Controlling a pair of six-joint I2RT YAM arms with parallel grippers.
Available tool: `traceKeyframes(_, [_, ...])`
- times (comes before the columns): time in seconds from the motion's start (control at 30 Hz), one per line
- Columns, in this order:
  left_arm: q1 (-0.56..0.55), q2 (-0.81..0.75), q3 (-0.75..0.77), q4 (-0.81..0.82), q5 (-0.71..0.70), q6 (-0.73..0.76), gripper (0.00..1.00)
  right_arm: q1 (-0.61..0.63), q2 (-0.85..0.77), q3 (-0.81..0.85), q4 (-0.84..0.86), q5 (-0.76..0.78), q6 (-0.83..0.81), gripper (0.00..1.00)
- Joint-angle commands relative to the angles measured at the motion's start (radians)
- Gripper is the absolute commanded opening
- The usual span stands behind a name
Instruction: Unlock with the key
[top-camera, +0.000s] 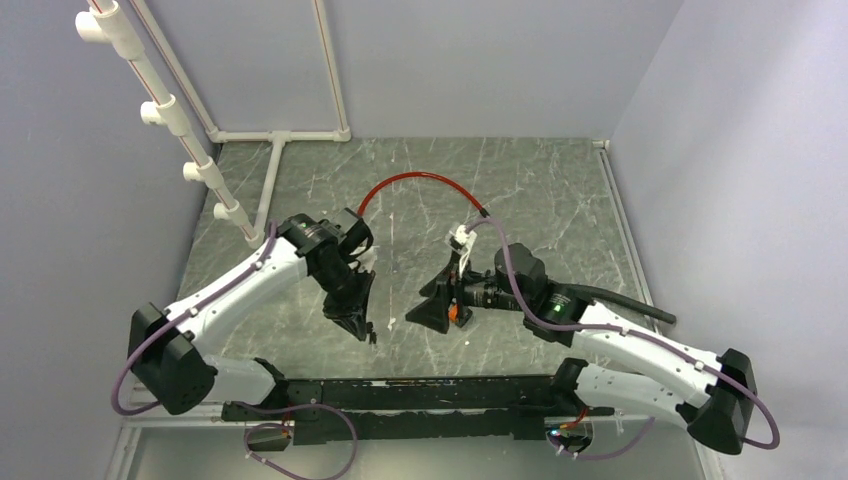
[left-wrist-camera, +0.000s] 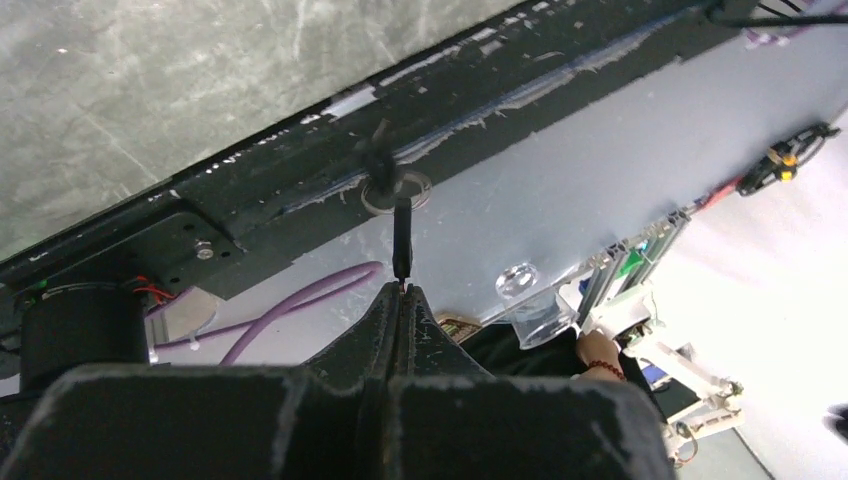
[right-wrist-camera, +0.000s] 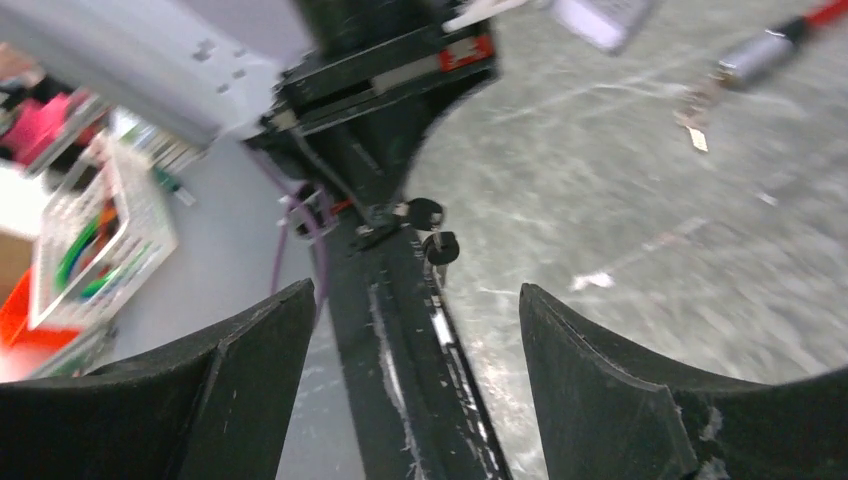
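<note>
My left gripper (left-wrist-camera: 403, 290) is shut on the blade of a black-headed key (left-wrist-camera: 402, 232). A key ring (left-wrist-camera: 395, 190) and a second key hang beyond it. In the top view the left gripper (top-camera: 358, 322) points down toward the near edge. The same keys (right-wrist-camera: 432, 232) show in the right wrist view. My right gripper (right-wrist-camera: 415, 288) is wide open and empty, and in the top view it (top-camera: 430, 305) faces the left gripper. The red cable lock (top-camera: 420, 176) arcs across the table. Its silver cylinder end (right-wrist-camera: 752, 55) lies at the right wrist view's upper right.
A white pipe frame (top-camera: 170, 110) stands at the back left. A black rail (top-camera: 400, 395) runs along the near edge between the arm bases. A white tag (top-camera: 460, 238) sits by the lock's end. Grey walls close the sides and back.
</note>
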Motion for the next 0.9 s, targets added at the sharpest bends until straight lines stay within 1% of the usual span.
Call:
traceKeyframes(0.0, [-0.006, -0.083, 0.066, -0.044, 0.113, 0.071, 0.0, -0.001, 0.055, -0.027, 0.308, -0.372, -0.057, 0.76])
traceKeyframes(0.13, [-0.007, -0.108, 0.088, -0.025, 0.246, 0.137, 0.0, -0.001, 0.106, -0.023, 0.406, -0.539, -0.048, 0.74])
traceKeyframes(0.2, [-0.007, -0.119, 0.098, -0.006, 0.302, 0.161, 0.0, -0.001, 0.114, -0.024, 0.438, -0.579, -0.04, 0.74])
traceKeyframes(0.33, [-0.016, -0.15, 0.122, 0.032, 0.357, 0.184, 0.0, -0.001, 0.123, -0.03, 0.477, -0.591, -0.016, 0.71])
traceKeyframes(0.5, [-0.039, -0.176, 0.114, 0.099, 0.414, 0.174, 0.0, -0.001, 0.17, -0.032, 0.515, -0.614, 0.01, 0.7])
traceKeyframes(0.6, [-0.051, -0.186, 0.103, 0.128, 0.429, 0.166, 0.0, -0.001, 0.201, -0.025, 0.515, -0.616, 0.014, 0.7])
traceKeyframes(0.73, [-0.071, -0.191, 0.114, 0.127, 0.436, 0.176, 0.0, -0.001, 0.218, -0.027, 0.519, -0.604, 0.014, 0.69])
traceKeyframes(0.8, [-0.083, -0.195, 0.12, 0.127, 0.429, 0.175, 0.0, -0.001, 0.222, -0.027, 0.523, -0.61, 0.021, 0.64])
traceKeyframes(0.83, [-0.086, -0.197, 0.122, 0.128, 0.425, 0.175, 0.0, -0.001, 0.225, -0.028, 0.532, -0.621, 0.03, 0.59])
traceKeyframes(0.87, [-0.089, -0.196, 0.12, 0.127, 0.425, 0.176, 0.0, -0.001, 0.226, -0.031, 0.549, -0.633, 0.039, 0.55])
